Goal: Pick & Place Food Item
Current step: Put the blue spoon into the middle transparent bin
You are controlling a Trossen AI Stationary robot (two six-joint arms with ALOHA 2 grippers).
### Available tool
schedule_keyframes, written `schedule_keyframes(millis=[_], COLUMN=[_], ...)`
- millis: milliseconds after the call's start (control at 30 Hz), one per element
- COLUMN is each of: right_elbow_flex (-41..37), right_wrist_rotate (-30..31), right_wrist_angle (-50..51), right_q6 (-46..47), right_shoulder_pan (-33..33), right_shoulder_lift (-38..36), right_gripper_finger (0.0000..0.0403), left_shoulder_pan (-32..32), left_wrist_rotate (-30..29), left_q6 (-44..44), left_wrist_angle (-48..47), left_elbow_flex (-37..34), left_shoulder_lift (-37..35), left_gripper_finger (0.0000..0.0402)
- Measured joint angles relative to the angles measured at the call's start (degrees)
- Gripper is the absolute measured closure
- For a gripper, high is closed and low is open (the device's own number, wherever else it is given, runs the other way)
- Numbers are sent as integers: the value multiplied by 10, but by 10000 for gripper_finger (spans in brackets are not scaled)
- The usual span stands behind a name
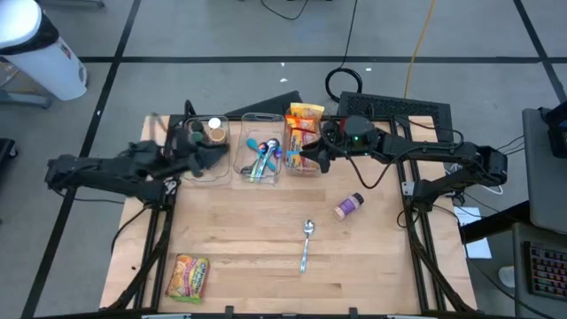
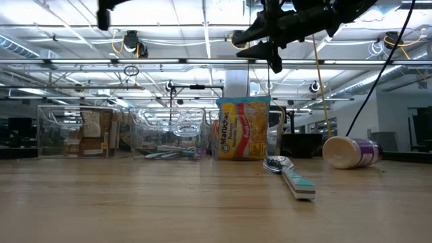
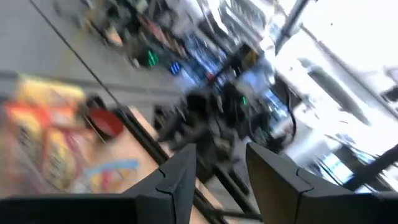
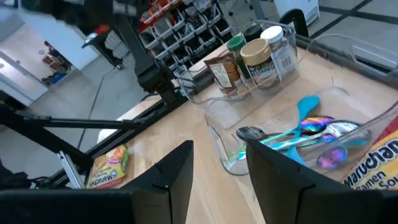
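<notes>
**Wooden worktable with three clear bins, both arms raised above the bin row**

Work surface: a light wooden table (image 1: 266,239) on a dark frame. The landmark is the middle clear bin (image 1: 261,159), which holds spoons with blue and iridescent handles. Just left of it stands a bin of jars (image 1: 208,137); just right of it a third bin holds upright ramen packets (image 1: 304,137). Nearer the front edge than the middle bin, and a little to its right, a spoon (image 1: 306,244) lies alone on the bare wood. A purple-labelled jar (image 1: 348,206) lies on its side to the right of the middle bin, apart from the spoon. The loose ramen packet (image 1: 188,276), the food item on open wood, lies well to the front left of the middle bin, near the table's corner.

Arms: the left gripper (image 3: 219,171) hangs over the jar bin, its two fingers apart with nothing between them. The right gripper (image 4: 217,165) hangs above the ramen bin, fingers likewise apart and empty.

Room: grey floor with dark lines around the table, cables and a dark panel (image 1: 403,111) behind the bin row, and a white cylinder (image 1: 40,49) far to the back left. In the low view, ceiling rails and strip lights run behind the bins.
</notes>
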State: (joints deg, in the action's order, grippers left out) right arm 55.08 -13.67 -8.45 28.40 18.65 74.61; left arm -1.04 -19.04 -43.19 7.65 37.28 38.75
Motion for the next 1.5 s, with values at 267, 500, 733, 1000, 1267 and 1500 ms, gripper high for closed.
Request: schedule_keyframes(millis=[267, 500, 733, 1000, 1267, 1500], right_elbow_flex=[0, 0, 7, 74, 77, 77], right_wrist_rotate=[-52, -251, -216, -74, -74, -65], right_wrist_angle=[-29, -143, -180, 146, 216, 240], right_q6=[82, 136, 112, -88, -84, -103], right_shoulder_pan=[0, -50, -195, -317, -314, -274], right_shoulder_lift=[0, -16, -39, -29, 43, 120], right_gripper_finger=[262, 261, 265, 276, 240, 191], left_shoulder_pan=[-39, -96, -159, -205, -201, -198], left_wrist_rotate=[37, 97, 65, -12, -53, -54], left_q6=[4, 39, 47, 86, 100, 98], left_wrist_angle=[191, 385, 385, 390, 395, 394], left_elbow_flex=[-1, -1, -1, -1, -1, -1], left_shoulder_lift=[189, 304, 309, 286, 278, 279], left_gripper_finger=[252, 252, 252, 252, 252, 252])
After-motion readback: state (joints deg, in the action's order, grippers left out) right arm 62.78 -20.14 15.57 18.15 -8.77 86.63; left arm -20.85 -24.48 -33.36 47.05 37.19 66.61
